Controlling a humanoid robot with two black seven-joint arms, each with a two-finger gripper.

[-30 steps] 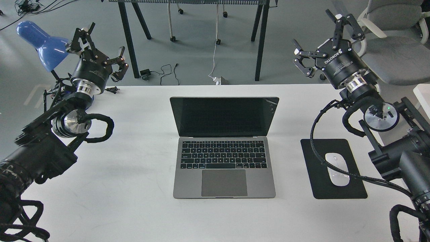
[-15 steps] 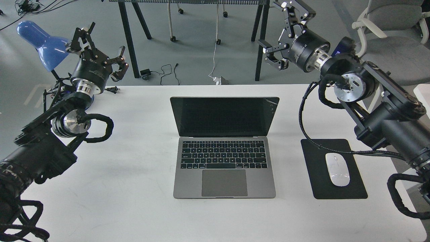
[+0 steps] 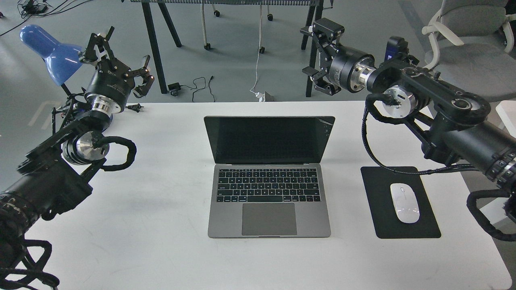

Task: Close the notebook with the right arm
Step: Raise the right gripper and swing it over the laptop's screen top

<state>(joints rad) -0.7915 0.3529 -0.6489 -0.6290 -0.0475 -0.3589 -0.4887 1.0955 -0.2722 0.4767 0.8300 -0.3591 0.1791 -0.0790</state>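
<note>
The notebook (image 3: 269, 201) stands open in the middle of the white table (image 3: 153, 225), its black screen (image 3: 269, 139) upright and facing me. My right gripper (image 3: 312, 54) is open and empty. It hangs in the air behind the table's far edge, above and a little behind the screen's top right corner, pointing left. It does not touch the lid. My left gripper (image 3: 119, 54) is open and empty at the far left, next to the blue lamp.
A blue desk lamp (image 3: 50, 52) stands at the far left corner. A black mouse pad (image 3: 383, 209) with a white mouse (image 3: 404, 208) lies right of the notebook. A black-legged table (image 3: 234, 24) and a grey chair (image 3: 473, 44) stand behind.
My right arm has swung left and lowered, carrying its gripper from the far right to just behind the screen's top right corner. The left arm and the notebook have not moved.
</note>
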